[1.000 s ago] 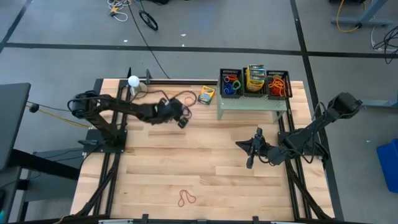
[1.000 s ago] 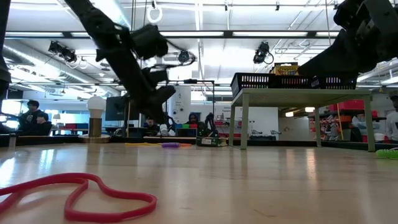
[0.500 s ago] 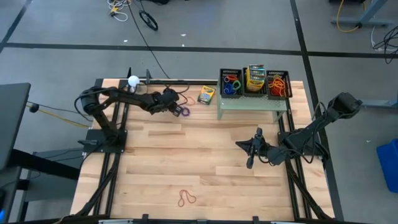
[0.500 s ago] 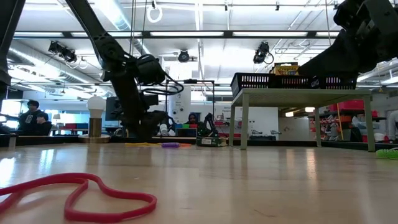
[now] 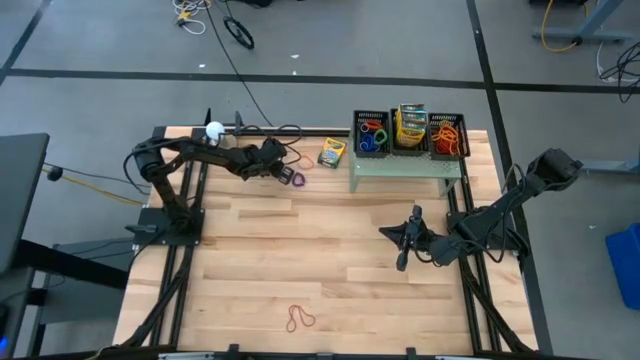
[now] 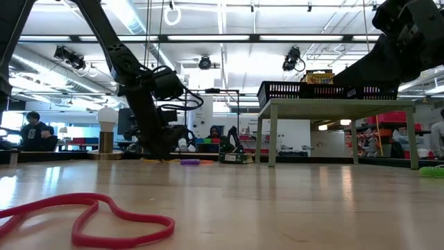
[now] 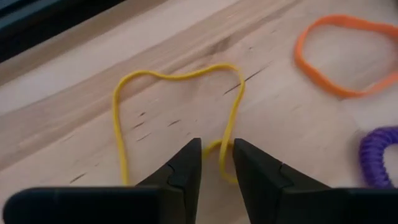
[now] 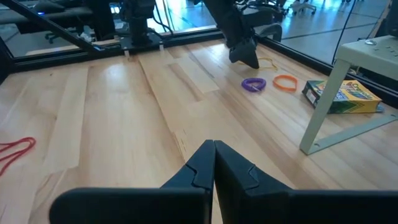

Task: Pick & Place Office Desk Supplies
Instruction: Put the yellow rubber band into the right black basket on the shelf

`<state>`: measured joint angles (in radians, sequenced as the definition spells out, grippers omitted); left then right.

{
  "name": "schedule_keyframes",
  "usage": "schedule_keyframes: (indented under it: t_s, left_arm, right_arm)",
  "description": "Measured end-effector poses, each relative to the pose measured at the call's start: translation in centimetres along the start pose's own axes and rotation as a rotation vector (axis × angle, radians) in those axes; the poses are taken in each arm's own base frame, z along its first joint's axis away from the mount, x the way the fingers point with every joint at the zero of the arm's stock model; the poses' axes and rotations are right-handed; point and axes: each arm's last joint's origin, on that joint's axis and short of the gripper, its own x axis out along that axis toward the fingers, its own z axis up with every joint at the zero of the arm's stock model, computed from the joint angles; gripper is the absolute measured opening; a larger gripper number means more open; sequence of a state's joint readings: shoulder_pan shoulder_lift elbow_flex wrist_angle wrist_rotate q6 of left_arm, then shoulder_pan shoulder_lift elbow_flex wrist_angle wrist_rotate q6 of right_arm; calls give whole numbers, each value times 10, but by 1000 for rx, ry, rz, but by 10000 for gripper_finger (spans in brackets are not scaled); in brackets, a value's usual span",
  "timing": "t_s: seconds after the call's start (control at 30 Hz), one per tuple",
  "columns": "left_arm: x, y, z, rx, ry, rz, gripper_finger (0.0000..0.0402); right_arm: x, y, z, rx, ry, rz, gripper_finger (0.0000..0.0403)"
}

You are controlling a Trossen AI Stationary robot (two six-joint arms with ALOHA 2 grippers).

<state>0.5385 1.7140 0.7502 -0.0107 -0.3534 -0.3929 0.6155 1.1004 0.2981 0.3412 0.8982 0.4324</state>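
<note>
My left gripper (image 7: 217, 163) is down at the table's far left part (image 5: 283, 170), its fingers narrowly open. They stand on either side of one strand of a thin yellow rubber band (image 7: 177, 106) that lies flat on the wood. An orange band (image 7: 345, 56) and a purple coiled ring (image 7: 379, 155) lie just beyond it. A crayon box (image 5: 331, 152) lies flat near the stand. A red rubber band (image 5: 301, 319) lies near the near edge. My right gripper (image 8: 214, 146) is shut and hovers over the table's right middle (image 5: 402, 262).
A pale green stand (image 5: 405, 165) at the far right carries three black trays (image 5: 372, 133) holding rings, crayon boxes and bands. A white ball on a round base (image 5: 214, 130) stands at the far left corner. Bare wood spans the middle. People sit in the room behind.
My left gripper has moved toward the table's far edge and come down from mid-height to the tabletop, beside the purple ring and over the yellow band. Most of that travel fell in the first half second. The right arm has kept still.
</note>
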Motion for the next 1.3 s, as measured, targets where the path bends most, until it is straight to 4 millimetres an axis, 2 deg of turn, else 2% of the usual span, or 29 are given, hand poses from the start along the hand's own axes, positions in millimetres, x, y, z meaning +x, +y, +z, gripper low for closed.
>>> schedule_keyframes:
  t_s: [0.13,0.23,0.43,0.6,0.77,0.87,1.1,1.3]
  left_arm:
    - [8,-1,-4,28,12,24,94]
    - [6,-1,-4,55,14,21,83]
    - [-14,-3,-3,160,47,-80,11]
    - [-44,-11,-1,262,36,-178,5]
    - [-81,-44,-12,434,-32,-352,5]
    - [-99,-69,-26,508,-80,-452,5]
    - [-132,-120,-59,560,-216,-645,7]
    - [-148,-154,-81,557,-393,-734,6]
  right_arm:
    - [0,0,0,-2,0,-1,13]
    - [0,0,0,-3,0,0,13]
    - [0,0,0,-3,1,0,13]
    - [1,2,-3,-23,10,2,10]
    - [6,7,-14,-76,49,17,6]
    - [12,14,-17,-88,36,65,17]
    - [32,42,-23,-237,-15,136,78]
    - [62,72,-27,-369,2,103,140]
